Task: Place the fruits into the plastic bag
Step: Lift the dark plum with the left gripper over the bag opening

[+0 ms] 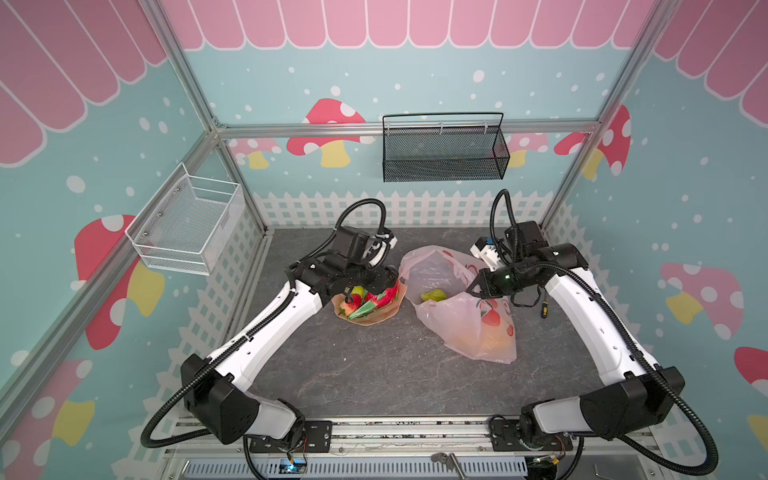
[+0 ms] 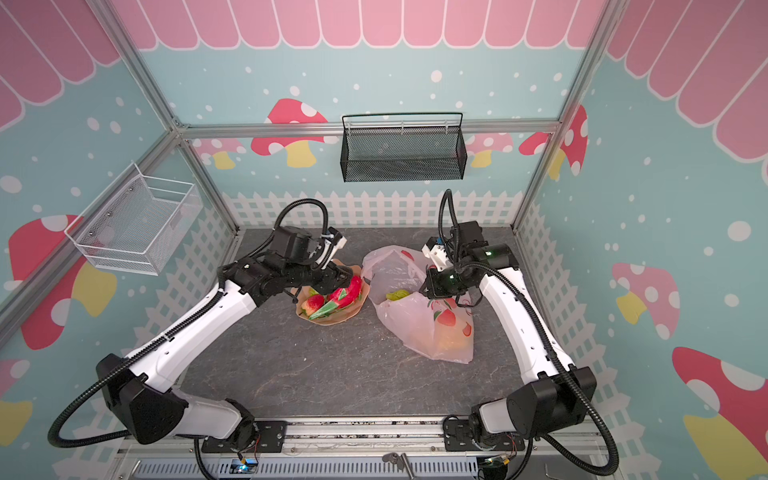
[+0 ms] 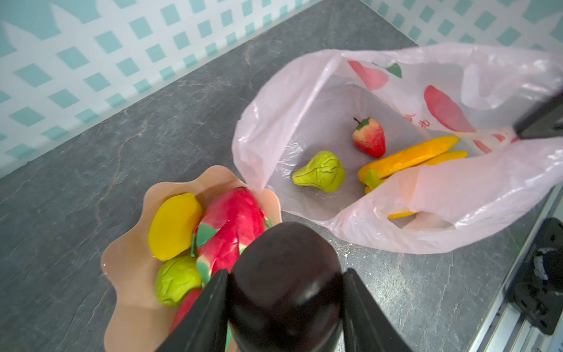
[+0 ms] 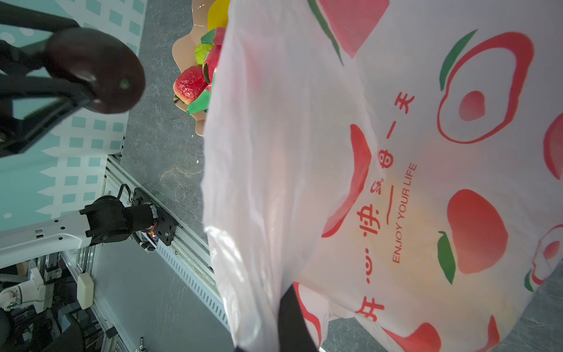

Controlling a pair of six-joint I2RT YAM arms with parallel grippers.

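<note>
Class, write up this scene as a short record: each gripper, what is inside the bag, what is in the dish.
Left gripper: shut on dark brown fruit, held over the dish
Right gripper: shut on plastic bag at its rim, mouth held open
In bag: green pear, strawberry, banana bunch
In dish: yellow fruit, dragon fruit, green fruit, red fruit
Dish: tan, wavy-edged, beside the bag
</note>
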